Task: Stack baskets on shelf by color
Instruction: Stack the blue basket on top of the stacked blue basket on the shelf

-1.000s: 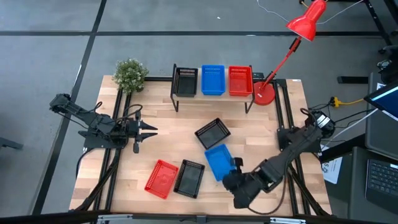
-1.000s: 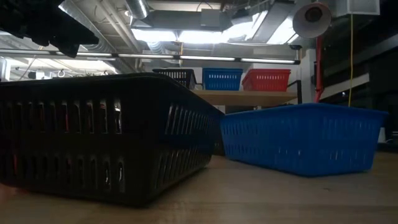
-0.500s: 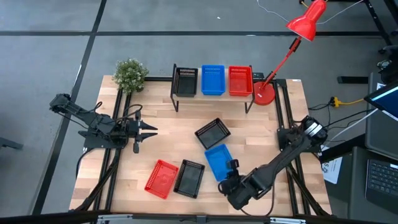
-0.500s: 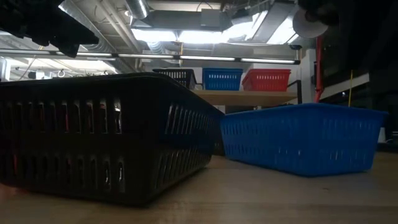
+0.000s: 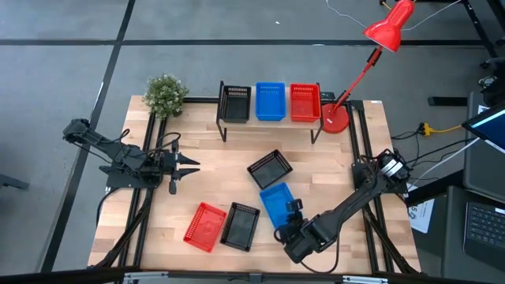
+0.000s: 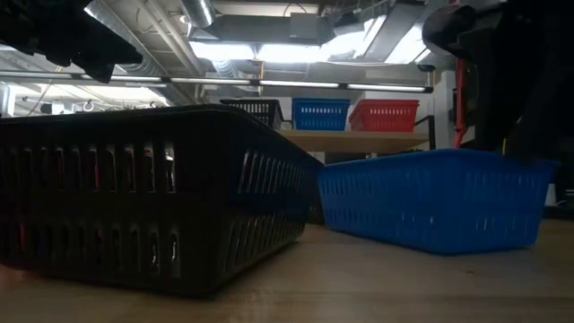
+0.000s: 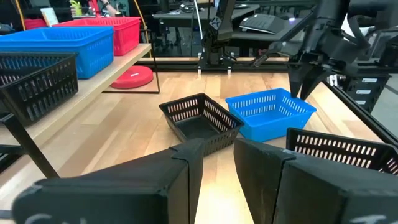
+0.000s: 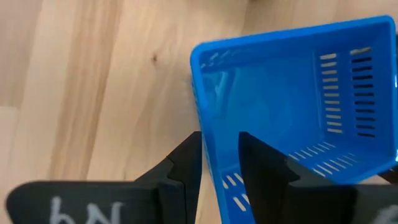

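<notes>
The shelf (image 5: pixel 270 120) at the far edge carries a black basket (image 5: pixel 235 102), a blue one (image 5: pixel 270 102) and a red one (image 5: pixel 304 102). On the table lie a black basket (image 5: pixel 270 168), a blue basket (image 5: pixel 276 203), a red basket (image 5: pixel 204 226) and another black basket (image 5: pixel 241 226), each on its base. My right gripper (image 5: pixel 293 218) is at the blue basket's near right corner, part open around its wall. My left gripper (image 5: pixel 192 166) hovers open over the table's left side, touching nothing. My right gripper straddles the blue basket's side wall (image 8: pixel 219 163) near a corner, one finger (image 8: pixel 186 168) outside and the other finger (image 8: pixel 264 171) inside the basket. It comes from above, pointing down. The blue basket (image 6: pixel 430 206) sits flat on the table.
A red desk lamp (image 5: pixel 335 118) stands right of the shelf, and a small potted plant (image 5: pixel 166 95) stands at the far left corner. The loose black basket (image 7: pixel 199 121) lies just beyond the blue one (image 7: pixel 270 112). Bare wood lies between my left gripper and the baskets.
My right arm has turned and come down onto the blue basket's near right corner; in the low view it now shows above that basket. The baskets have stayed where they were.
</notes>
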